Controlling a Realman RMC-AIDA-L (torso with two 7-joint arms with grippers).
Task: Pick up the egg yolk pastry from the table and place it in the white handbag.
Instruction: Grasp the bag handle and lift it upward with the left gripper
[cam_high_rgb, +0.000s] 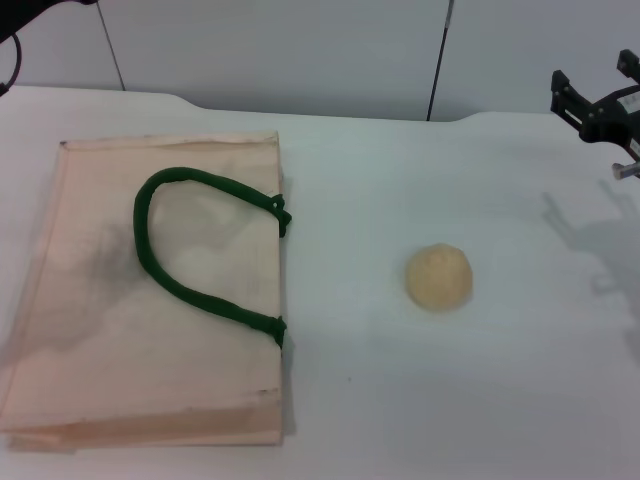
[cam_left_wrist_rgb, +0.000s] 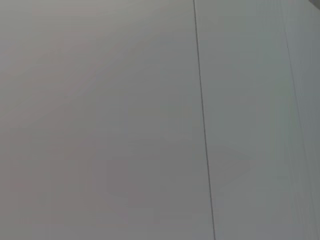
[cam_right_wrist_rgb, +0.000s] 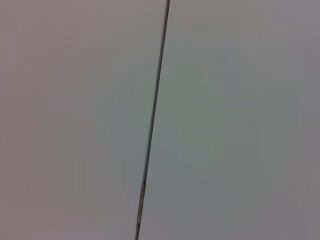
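The egg yolk pastry (cam_high_rgb: 438, 277), a small pale yellow-beige ball, rests on the white table (cam_high_rgb: 420, 180) right of centre in the head view. To its left the white handbag (cam_high_rgb: 110, 330) lies flat, cream-peach fabric with a dark green loop handle (cam_high_rgb: 160, 270) on top. My right gripper (cam_high_rgb: 595, 82) hovers at the far right edge, well behind and to the right of the pastry, open with nothing between its black fingers. Only a sliver of the left arm (cam_high_rgb: 10, 45) shows at the top left corner; its gripper is out of view. Both wrist views show only a plain wall.
A grey panelled wall (cam_high_rgb: 300, 50) with dark vertical seams stands behind the table's far edge. Bare tabletop lies between the bag's right edge and the pastry, and around the pastry on all sides.
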